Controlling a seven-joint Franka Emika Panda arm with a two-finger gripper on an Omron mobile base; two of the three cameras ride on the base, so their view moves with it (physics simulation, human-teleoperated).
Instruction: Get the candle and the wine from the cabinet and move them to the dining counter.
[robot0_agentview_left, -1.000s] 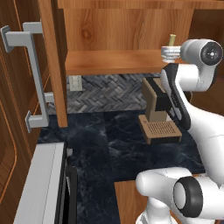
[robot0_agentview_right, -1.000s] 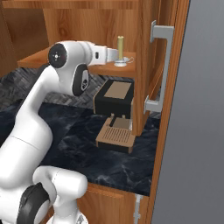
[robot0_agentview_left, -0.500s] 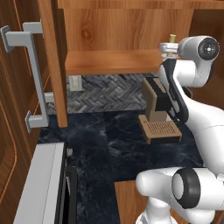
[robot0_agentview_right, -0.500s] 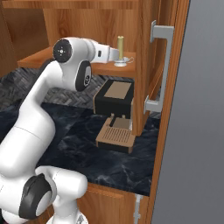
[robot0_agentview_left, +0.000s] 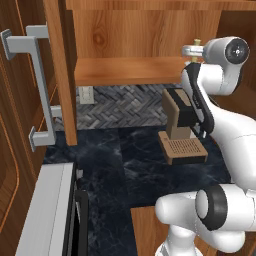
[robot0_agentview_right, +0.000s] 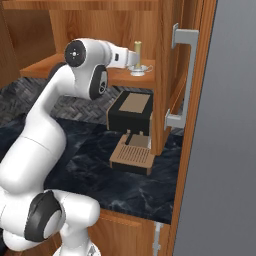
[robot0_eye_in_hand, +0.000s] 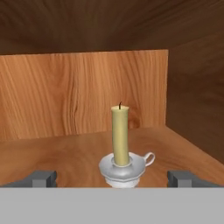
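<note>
Now the white arm's wide-open gripper (robot0_eye_in_hand: 112, 178) faces the cream candle in its silvery dish holder (robot0_eye_in_hand: 121, 151) near the brown wooden cabinet's (robot0_eye_in_hand: 78, 92) shelf's right edge, and should advance straight, closing low around the holder.

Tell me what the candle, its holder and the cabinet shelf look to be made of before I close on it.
The candle looks like pale yellow wax, matt, with a dark wick at the top. Its holder seems to be metal, perhaps pewter or glazed ware: grey, with a soft sheen and a thin loop handle. The cabinet shelf looks like brown wood, smooth, with grain lines showing.
</note>
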